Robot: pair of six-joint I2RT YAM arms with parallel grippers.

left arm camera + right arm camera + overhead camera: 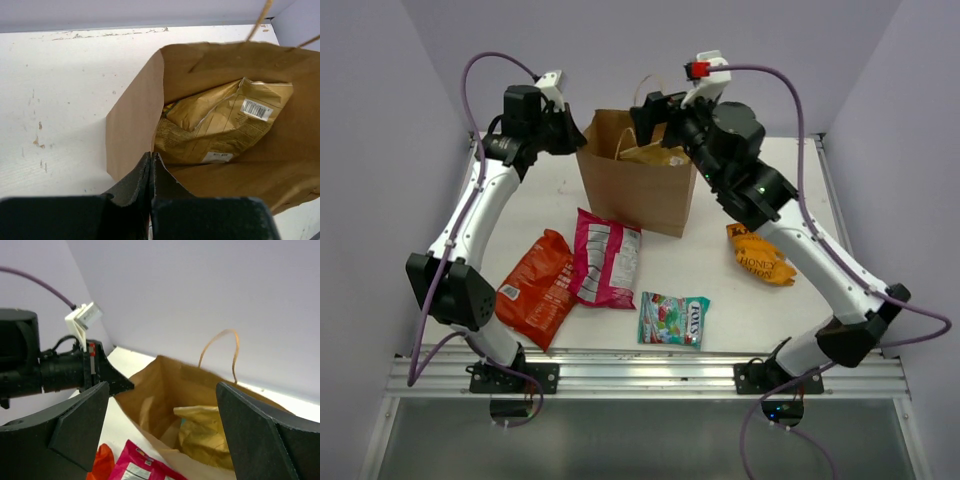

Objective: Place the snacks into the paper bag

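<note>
At the near edge of the surface [740,325], the small teal candy packet [673,320] lies flat, about midway between the two arm bases.
- Left of it, the red-orange chip bag [538,288] lies flat. The magenta bag [606,258] overlaps its right edge.
- Over on the right side, apart from those three, is the orange-yellow bag [761,255], close beside the right arm.
- Behind the packets, mid-surface, the paper bag [635,185] stands upright with its mouth open.
- The tan kraft pouch [225,130] sits inside it, leaning, with a barcode label facing up.
- One looped handle [222,332] rises from the far rim.
- The left gripper [150,167] is at the bag's left corner. Its fingers are pressed together with the rim of the paper pinched between them.
- The right gripper [160,410] hangs above the bag's mouth. Its fingers are spread wide with nothing between them, and the open mouth and the pouch are visible below through the gap.
- Far back, a plain lavender wall [650,40].
</note>
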